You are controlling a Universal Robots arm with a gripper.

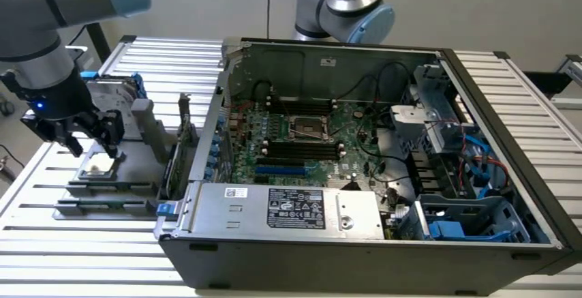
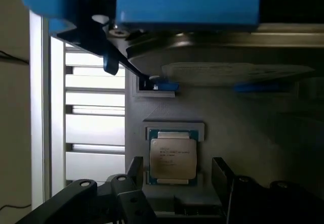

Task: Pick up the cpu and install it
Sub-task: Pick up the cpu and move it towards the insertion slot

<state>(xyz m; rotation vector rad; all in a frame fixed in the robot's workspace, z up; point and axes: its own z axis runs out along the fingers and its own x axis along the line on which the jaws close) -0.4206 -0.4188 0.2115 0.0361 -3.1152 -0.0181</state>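
**userA:** ok so what's the cpu [image 2: 173, 158] look like up close?

**userB:** thin square chip, flat silver-grey metal lid with small print on it, greenish-blue board peeking out round the edges. It's lying flat in a shallow raised frame on a smooth dark grey tray [image 1: 129, 153], over on the exterior view's left, beside the computer case [image 1: 318, 271].

**userA:** and the claw [image 1: 86, 144] [image 2: 174, 168]?

**userB:** wide open, nothing in it. Black, chunky, jointed fingers, one on each side of the cpu with a gap either way in the wrist view, so no grip on it. The cpu is the thing it's nearest to.

**userA:** what's the rest made of?

**userB:** the surface [image 1: 82, 260] is pale slats with dark grooves between them. The case is a big dark metal box lying open, with a shiny flat metal power supply [image 1: 282, 211] along the near side. Inside there's a green circuit board [image 1: 318, 165] with a squarish metal socket [image 1: 309, 127], plus some thin cables. Near the cpu there's also a hard drive [image 1: 114, 100] with a blue bracket, standing on the tray.
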